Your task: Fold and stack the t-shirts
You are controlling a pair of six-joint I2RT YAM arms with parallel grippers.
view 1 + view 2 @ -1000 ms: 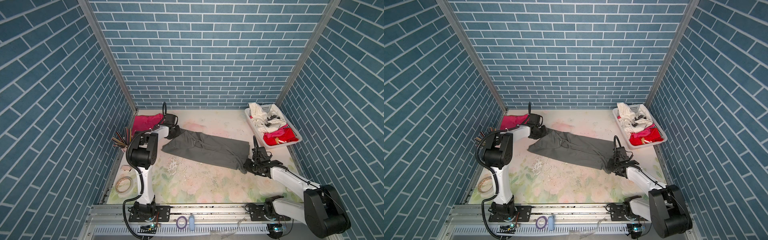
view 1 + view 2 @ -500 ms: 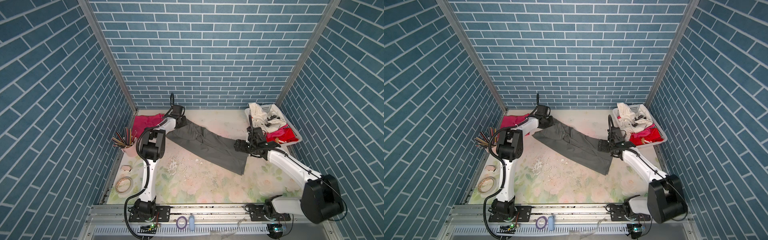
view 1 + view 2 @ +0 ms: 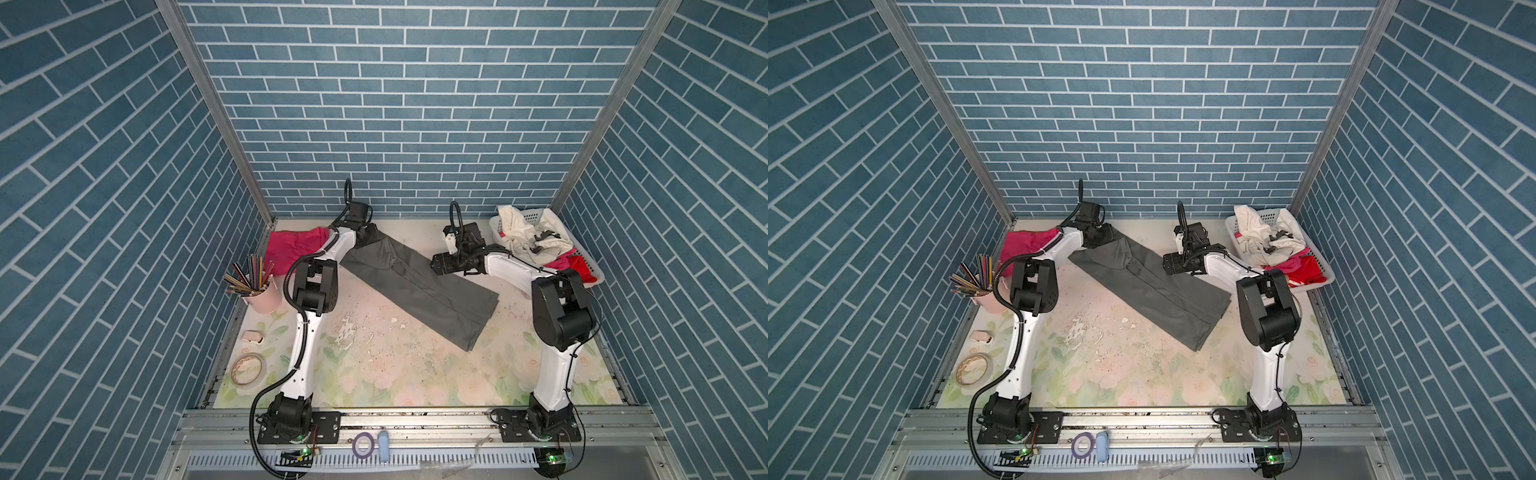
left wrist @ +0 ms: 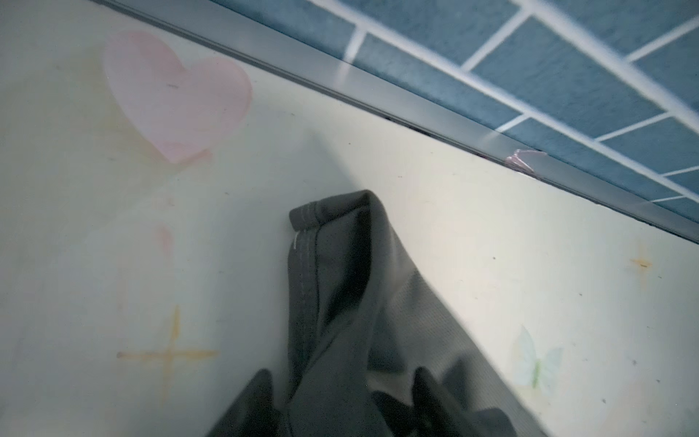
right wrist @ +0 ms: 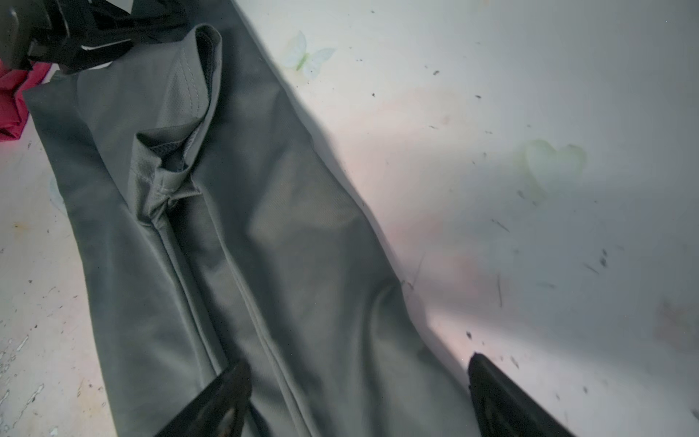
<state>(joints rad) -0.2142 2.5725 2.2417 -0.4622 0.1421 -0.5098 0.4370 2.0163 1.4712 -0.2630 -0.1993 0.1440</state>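
Note:
The dark grey t-shirt (image 3: 419, 286) (image 3: 1154, 286) lies as a long folded strip, running diagonally from the back wall toward the front right. My left gripper (image 3: 370, 235) (image 4: 342, 389) is at its far end, jaws open, with a loose hemmed corner (image 4: 333, 265) standing between the fingertips. My right gripper (image 3: 436, 266) (image 5: 359, 378) hovers wide open over the strip's right edge, holding nothing. The hot pink t-shirt (image 3: 291, 247) (image 3: 1025, 245) lies folded at the back left, behind my left arm.
A white perforated basket (image 3: 530, 215) (image 3: 1268, 216) with white and red cloth stands at the back right. A pink cup of pencils (image 3: 264, 295), a small white object (image 3: 253, 336) and a tape roll (image 3: 248, 368) line the left edge. The wall rail (image 4: 416, 109) is close ahead of my left gripper.
The grey t-shirt swung from lying crosswise to a diagonal. My left gripper carried its end to the back wall and opened. My right gripper let go and moved back toward the middle.

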